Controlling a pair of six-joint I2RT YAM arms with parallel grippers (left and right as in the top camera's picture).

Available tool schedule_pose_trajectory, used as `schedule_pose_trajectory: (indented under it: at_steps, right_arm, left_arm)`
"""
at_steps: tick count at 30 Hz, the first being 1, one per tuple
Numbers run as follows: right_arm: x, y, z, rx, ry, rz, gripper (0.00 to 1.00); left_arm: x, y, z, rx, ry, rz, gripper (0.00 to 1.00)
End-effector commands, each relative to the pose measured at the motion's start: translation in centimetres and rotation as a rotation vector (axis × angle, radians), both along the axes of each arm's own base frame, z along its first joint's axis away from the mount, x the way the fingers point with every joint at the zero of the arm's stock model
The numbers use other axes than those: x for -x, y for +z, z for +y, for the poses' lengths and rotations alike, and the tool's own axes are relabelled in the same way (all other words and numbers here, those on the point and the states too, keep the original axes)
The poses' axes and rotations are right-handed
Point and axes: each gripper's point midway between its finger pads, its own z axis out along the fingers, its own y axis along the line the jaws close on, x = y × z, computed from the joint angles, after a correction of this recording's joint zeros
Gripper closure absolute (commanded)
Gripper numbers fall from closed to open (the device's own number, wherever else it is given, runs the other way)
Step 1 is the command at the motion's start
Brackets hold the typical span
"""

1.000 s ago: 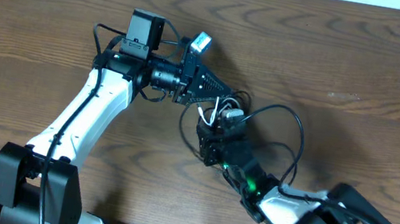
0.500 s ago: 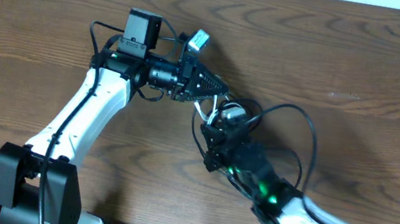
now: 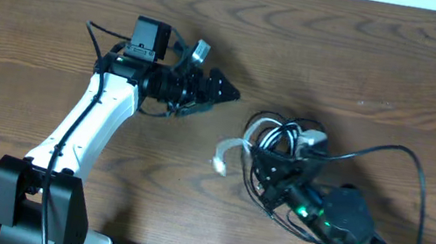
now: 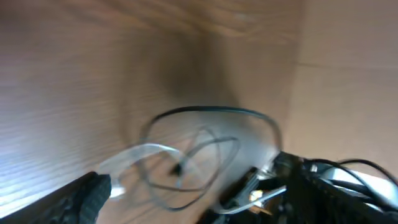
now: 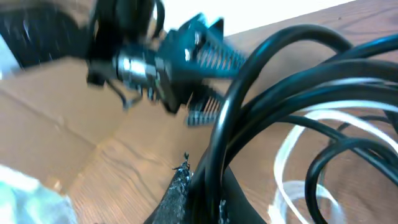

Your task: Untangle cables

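Cables [image 3: 284, 142] hang bunched in the air, held by the right gripper [image 3: 271, 165]; the left gripper [image 3: 227, 93] sits apart, up-left of them.

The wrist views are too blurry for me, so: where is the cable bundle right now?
In the overhead view, the cable bundle sits right of centre, gripped by the right tool. Its white cord trails left, clear of the left tool.

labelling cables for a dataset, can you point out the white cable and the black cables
white cable [image 3: 230, 148], overhead view, on the curved stretch near its loose end
black cables [image 3: 275, 140], overhead view, on the looped bundle at the right gripper's tip
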Motion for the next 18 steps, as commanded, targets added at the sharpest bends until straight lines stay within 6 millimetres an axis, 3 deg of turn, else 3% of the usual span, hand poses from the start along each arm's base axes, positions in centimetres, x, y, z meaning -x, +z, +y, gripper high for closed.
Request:
schedule_pose_trajectory:
  at_steps: [1,6,10,14,18]
  right_arm:
    - [-1.0,0.2,-1.2,-0.182,-0.093,0.186,0.99]
    - [-3.7,-1.4,-3.4,-0.37,-0.291,0.41,0.99]
    - [-5.6,-4.2,-4.4,-0.455,-0.44,0.556,0.99]
    - [-6.8,-6.5,-4.2,-0.514,-0.512,0.66,0.99]
    - [-8.2,-7.2,-4.0,-0.562,-0.539,0.678,0.98]
  left_arm:
    - [0.3,-1.5,1.4,-0.102,0.02,0.022,0.02]
    - [2.4,-2.1,1.7,-0.12,0.004,0.125,0.02]
    - [3.9,-2.3,1.2,-0.129,-0.079,0.115,0.02]
    - [5.2,-2.3,-0.4,-0.143,-0.232,0.014,0.02]
    - [5.9,-2.5,-2.4,-0.17,-0.323,-0.059,0.01]
